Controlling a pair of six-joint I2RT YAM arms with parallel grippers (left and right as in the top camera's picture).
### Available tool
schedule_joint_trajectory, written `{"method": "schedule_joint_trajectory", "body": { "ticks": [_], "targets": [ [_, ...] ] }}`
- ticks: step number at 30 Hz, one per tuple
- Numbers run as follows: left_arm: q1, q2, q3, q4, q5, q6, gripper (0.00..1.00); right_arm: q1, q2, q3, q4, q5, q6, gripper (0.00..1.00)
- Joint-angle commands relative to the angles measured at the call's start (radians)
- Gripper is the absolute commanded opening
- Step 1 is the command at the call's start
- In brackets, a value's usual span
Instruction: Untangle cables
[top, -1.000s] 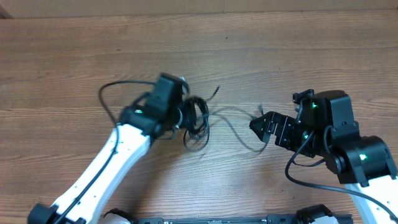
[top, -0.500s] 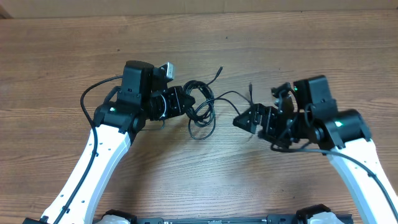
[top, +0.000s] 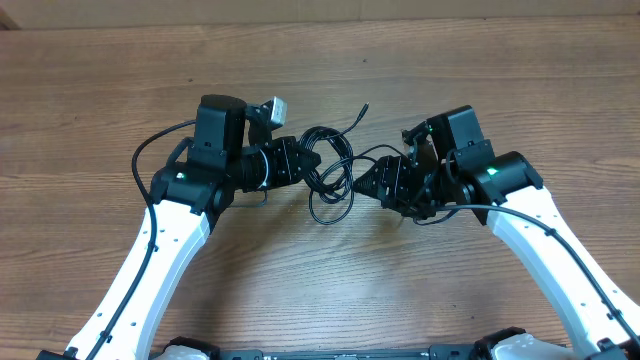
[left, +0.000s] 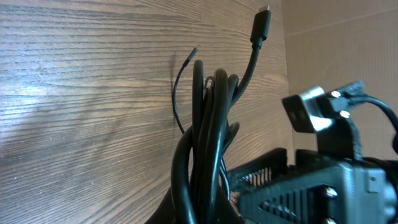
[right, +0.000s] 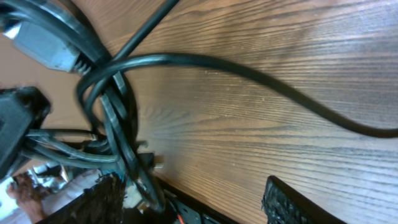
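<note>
The cables form a black tangled bundle at the table's middle, with one plug end sticking out toward the back. My left gripper is shut on the bundle's left side. In the left wrist view the cables rise from between my jaws, a plug at the top. My right gripper sits against the bundle's right side, jaws apart. In the right wrist view the right gripper is open, and looped cables run down just inside its left finger.
The wooden table stretches all round. The arms' own thicker black wires loop beside the left arm. The left arm's grey wrist camera shows at the right wrist view's upper left.
My right arm has moved left up to the bundle, its jaws narrowing. The left arm rose with the bundle early on, then held still.
</note>
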Motion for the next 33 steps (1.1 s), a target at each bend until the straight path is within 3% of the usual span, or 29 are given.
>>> {"method": "schedule_joint_trajectory", "body": {
  "ticks": [1, 15, 26, 33],
  "targets": [
    [0.002, -0.013, 0.021, 0.008, 0.04, -0.006, 0.04, 0.005, 0.017, 0.021, 0.007, 0.01, 0.038, 0.68],
    [-0.001, -0.013, 0.021, 0.011, -0.017, 0.003, 0.04, 0.005, 0.018, 0.021, 0.008, -0.046, 0.038, 0.55],
    [-0.001, -0.013, 0.021, 0.012, -0.07, 0.001, 0.04, 0.052, 0.018, 0.021, 0.109, -0.077, 0.038, 0.54],
    [-0.001, -0.013, 0.021, 0.012, -0.045, -0.009, 0.04, 0.14, 0.018, 0.021, 0.131, 0.187, 0.161, 0.41]
  ]
}}
